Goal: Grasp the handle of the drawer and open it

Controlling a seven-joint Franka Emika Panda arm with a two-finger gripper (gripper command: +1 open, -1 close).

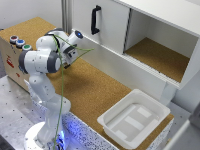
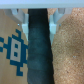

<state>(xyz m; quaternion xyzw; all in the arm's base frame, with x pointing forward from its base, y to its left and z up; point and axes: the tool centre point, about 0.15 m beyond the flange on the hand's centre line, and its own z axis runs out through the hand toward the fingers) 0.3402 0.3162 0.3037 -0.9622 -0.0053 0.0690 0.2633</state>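
Note:
In the wrist view a dark bar, the drawer handle (image 2: 40,55), runs between my two pale fingers (image 2: 22,20), which sit tight against its two sides. My gripper (image 2: 40,22) looks shut on it. In the exterior view my gripper (image 1: 71,50) is at the front of the wooden box on the left, just above the cork counter (image 1: 90,90). The drawer handle is hidden there by my hand. The drawer front looks flush with the box.
A black handle (image 1: 95,20) is on the closed cabinet door above. An open cork-floored compartment (image 1: 157,55) is on the exterior view's right. A white tray (image 1: 134,117) sits on the counter's near right. Coloured buttons (image 1: 20,43) are at the left. A blue pixel-figure sticker (image 2: 16,47) lies beside the handle.

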